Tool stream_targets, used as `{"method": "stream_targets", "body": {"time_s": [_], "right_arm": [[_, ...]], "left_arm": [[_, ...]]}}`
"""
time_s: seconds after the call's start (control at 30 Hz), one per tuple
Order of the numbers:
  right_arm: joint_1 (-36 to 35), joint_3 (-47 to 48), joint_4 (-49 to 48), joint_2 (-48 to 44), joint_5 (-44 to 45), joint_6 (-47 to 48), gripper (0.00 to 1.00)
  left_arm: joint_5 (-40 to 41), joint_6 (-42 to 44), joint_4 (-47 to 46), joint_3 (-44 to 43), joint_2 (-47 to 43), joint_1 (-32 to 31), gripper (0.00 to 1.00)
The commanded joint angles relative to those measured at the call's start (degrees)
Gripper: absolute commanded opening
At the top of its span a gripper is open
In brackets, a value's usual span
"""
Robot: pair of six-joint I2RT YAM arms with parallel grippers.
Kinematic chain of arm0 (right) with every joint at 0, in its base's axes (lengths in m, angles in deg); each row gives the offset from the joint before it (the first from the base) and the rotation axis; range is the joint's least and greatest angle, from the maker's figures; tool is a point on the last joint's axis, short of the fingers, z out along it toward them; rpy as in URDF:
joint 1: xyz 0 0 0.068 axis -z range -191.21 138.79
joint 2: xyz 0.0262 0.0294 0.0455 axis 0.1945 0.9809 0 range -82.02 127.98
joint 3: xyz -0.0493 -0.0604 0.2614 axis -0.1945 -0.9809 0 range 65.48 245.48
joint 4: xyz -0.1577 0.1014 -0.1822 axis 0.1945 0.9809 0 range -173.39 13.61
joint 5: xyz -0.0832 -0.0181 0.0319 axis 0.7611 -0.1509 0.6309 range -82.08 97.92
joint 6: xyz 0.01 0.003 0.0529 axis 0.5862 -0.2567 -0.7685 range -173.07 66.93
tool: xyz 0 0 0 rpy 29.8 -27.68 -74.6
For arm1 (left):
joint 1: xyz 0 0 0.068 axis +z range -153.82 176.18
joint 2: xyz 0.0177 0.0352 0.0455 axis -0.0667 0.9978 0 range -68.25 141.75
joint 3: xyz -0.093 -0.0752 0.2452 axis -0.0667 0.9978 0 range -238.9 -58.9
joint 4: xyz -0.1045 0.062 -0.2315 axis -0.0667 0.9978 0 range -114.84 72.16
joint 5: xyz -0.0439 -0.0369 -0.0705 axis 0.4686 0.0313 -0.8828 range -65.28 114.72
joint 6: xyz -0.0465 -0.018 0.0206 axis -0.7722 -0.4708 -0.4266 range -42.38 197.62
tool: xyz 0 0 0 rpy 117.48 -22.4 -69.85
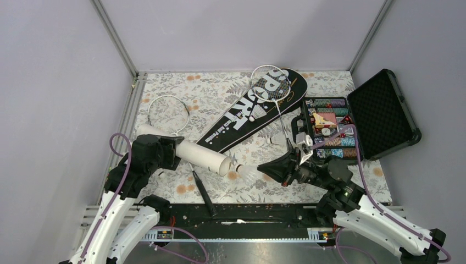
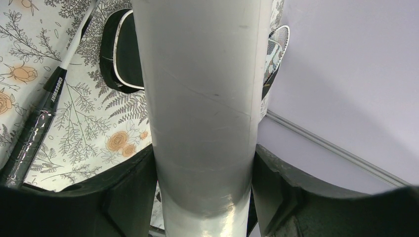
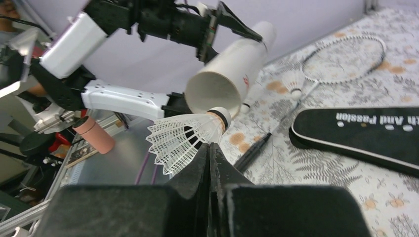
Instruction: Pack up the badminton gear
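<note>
Right wrist view tells it best: the right gripper (image 3: pixel 211 148) has its fingers pinched tight on the shuttlecock (image 3: pixel 185 136), gripping it by the wide end of the feathers, with the cork pointing away toward the tube. The tube (image 3: pixel 232 74) is held up by the left gripper (image 1: pixel 175 149), fingers spread around its rear part, and its open mouth is turned toward the shuttlecock. The cork sits just under the mouth's lower rim — touching or not, I can't say. The tube's long axis slants more steeply than the shuttlecock's, so I'd reckon the cork wants raising and lining up with the bore — work for the right gripper, which is right there.
</note>
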Motion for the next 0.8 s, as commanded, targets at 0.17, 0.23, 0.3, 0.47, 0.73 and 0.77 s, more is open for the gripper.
{"method": "stream_targets", "body": {"time_s": [0.17, 0.23, 0.3, 0.47, 0.73, 0.77], "right_arm": [[0.17, 3.08, -8.97, 1.17, -4.27, 0.06, 0.00], [0.17, 3.18, -11.28, 3.21, -4.58, -0.28, 0.00], [0.18, 3.39, -13.43, 5.42, -5.51, 0.23, 0.00], [0.17, 4.86, -19.13, 10.42, -6.18, -0.43, 0.00], [0.08, 4.06, -26.83, 15.35, -1.04, -0.18, 0.00], [0.08, 4.09, -28.10, 16.35, -0.66, 0.27, 0.00]], "left_arm": [[-4.13, -2.24, -4.66, -1.76, -0.94, 0.13, 0.34], [-5.84, -2.50, -5.45, -1.28, -0.92, 0.15, 0.34], [-7.25, -2.37, -6.71, -0.94, -0.89, 0.18, 0.34], [-9.57, -2.75, -6.97, -0.38, -0.29, 0.17, 0.34], [-9.45, -3.92, -7.00, -1.09, 0.63, 0.19, 0.33], [-9.38, -4.24, -7.01, -1.01, 0.67, 0.13, 0.33]]}}
